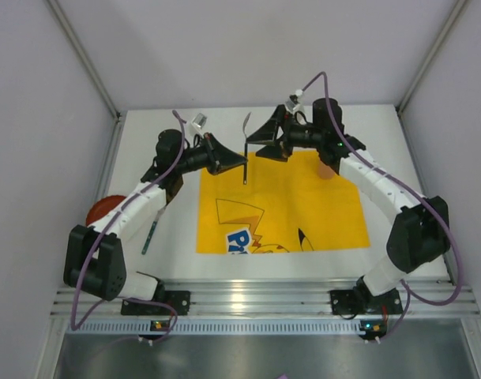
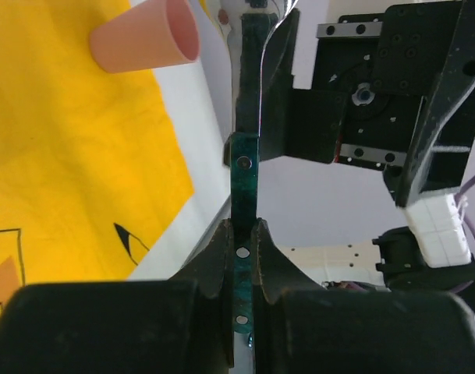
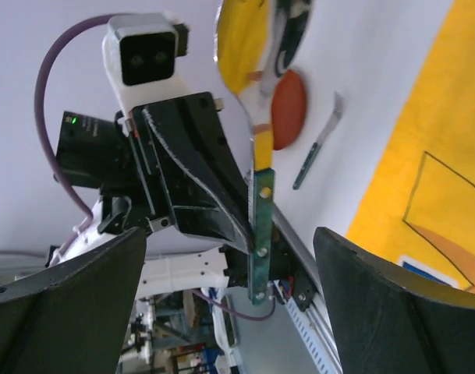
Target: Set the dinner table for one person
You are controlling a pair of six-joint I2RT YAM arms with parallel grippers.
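We note a white matte desk (image 1: pixel 303 267) filling the floor of a booth. A ribbed aluminium rail (image 1: pixel 256 296) runs along its near edge, where both arm bases are bolted. Pale grey wall panels (image 1: pixel 224 47) close in three sides, with metal posts in the far corners.

A yellow cloth (image 1: pixel 303 205) with a cartoon print lies flat on the middle of the desk. On the bare surface left of it we see a red plate (image 1: pixel 98 212) and a green-handled knife (image 1: pixel 151 233). A pink cup (image 1: pixel 327 170) stands upright at the cloth's far right corner.

The left pincer (image 1: pixel 242 160) is clamped on the green handle of a spoon (image 1: pixel 246 134), held over the cloth's far edge. The right pincer (image 1: pixel 254 142) gapes wide around the spoon, and neither finger touches it.
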